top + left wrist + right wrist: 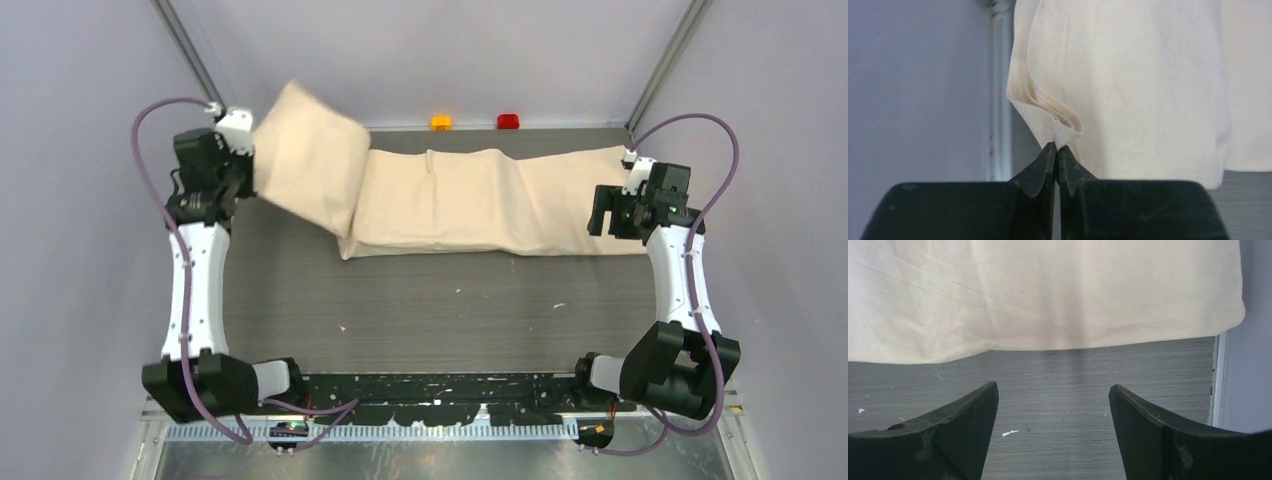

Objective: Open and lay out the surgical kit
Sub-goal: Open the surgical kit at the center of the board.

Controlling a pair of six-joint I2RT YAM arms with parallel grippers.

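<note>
1. Grey wood-grain table (400, 310), pale walls all round. Orange button (441, 122) and red button (508, 121) sit at the far edge, beyond the cloth.
2. Beige cloth wrap (450, 200) lies as a long band across the far half of the table, running almost its full width. Left end is raised off the surface as a flap; the rest lies flat with soft creases.
3. Left gripper (1056, 148): jaws clenched on a folded corner (1060, 127) of the wrap, layers bunched right at the tips.
4. Right gripper (1053, 390): jaws spread wide, nothing between them. It's over bare table just short of the wrap's right end, not touching it.
5. No tray, forceps or packet showing. If they're in there, the cloth hides them.
6. Handling, my read: light, limp fabric with zero stiffness, so it drapes and folds back on itself. It only follows where it's pinched, so grab hems or corners, not mid-panel. The tip pinch looks shallow and could slip on a fast pull.
7. Next step probably needs the right gripper on the near right corner, then spreading both ends. Pull slow: any steel inside may slide or snag.
</note>
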